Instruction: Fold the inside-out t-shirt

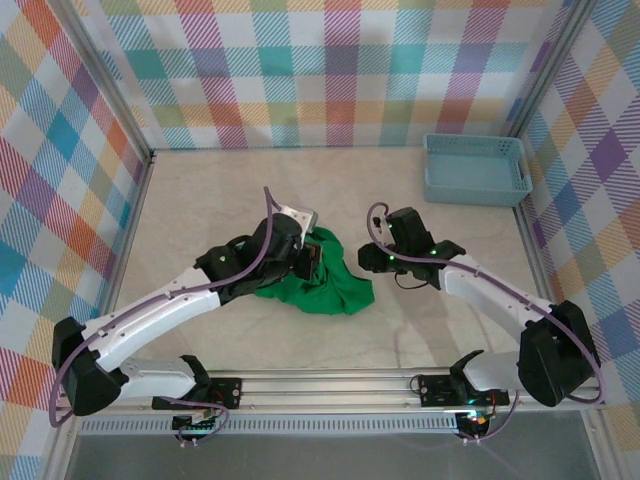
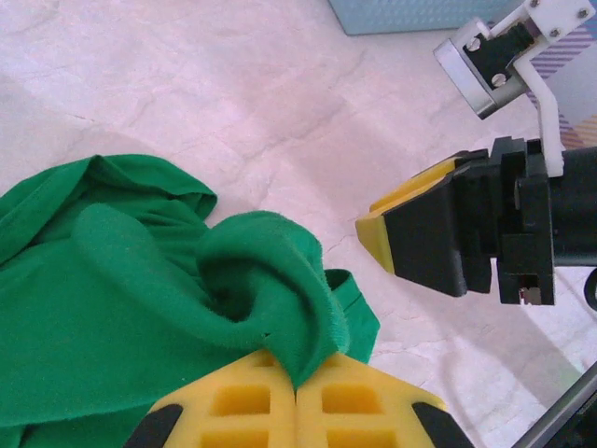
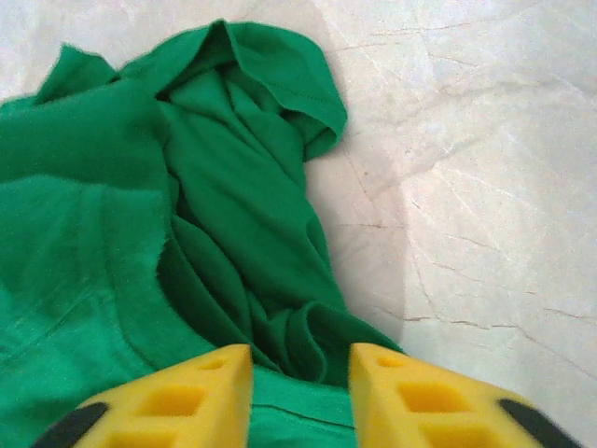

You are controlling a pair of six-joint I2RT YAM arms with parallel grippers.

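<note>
Top external view puts the t-shirt [image 1: 325, 280] in a crumpled heap on the surface [image 1: 200, 190] between the two arms, well apart from the basket [image 1: 475, 170]. The left fingers [image 2: 280, 401] are pinched shut on a raised fold of the cloth, while the right fingers [image 3: 233, 373] stand partly open over a rumpled edge with nothing gripped. Being light, limp and prone to bunching, the shirt will likely sag and drag wherever it is lifted, so I judge the hem or shoulder seams, taken at two spread points, the best hold.
</note>
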